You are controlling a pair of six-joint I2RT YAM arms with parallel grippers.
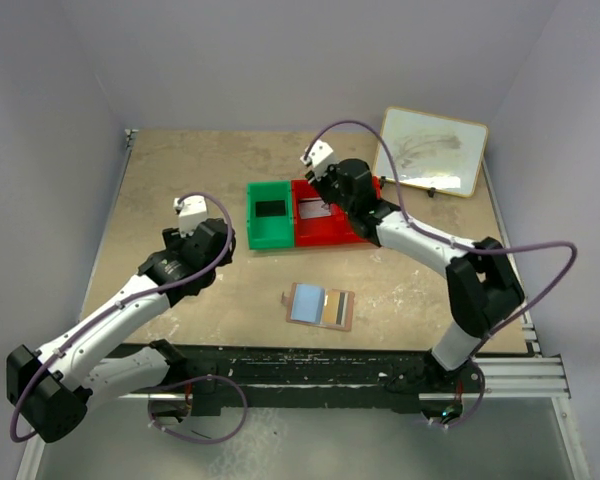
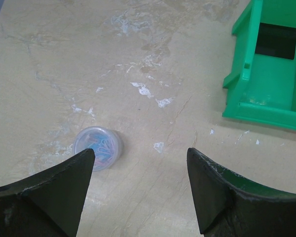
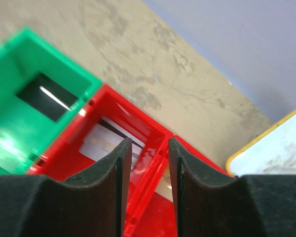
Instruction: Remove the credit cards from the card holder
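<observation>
The card holder (image 1: 318, 306) lies open on the table in front of the bins, pale blue-grey inside, with a gold-yellow card (image 1: 331, 305) and a dark card edge (image 1: 340, 308) in its right half. A black card (image 1: 269, 208) lies in the green bin (image 1: 255, 228); it also shows in the right wrist view (image 3: 47, 96). A white-grey card (image 3: 96, 143) lies in the red bin (image 3: 138, 116). My right gripper (image 3: 147, 143) hovers over the red bin (image 1: 315, 232), slightly open and empty. My left gripper (image 2: 140, 153) is wide open and empty, left of the green bin (image 2: 266, 94).
A round clear tub of paper clips (image 2: 97, 148) sits on the table by my left fingers. A yellow-framed whiteboard (image 1: 430, 150) lies at the back right and shows in the right wrist view (image 3: 281, 148). Walls close in the table on three sides.
</observation>
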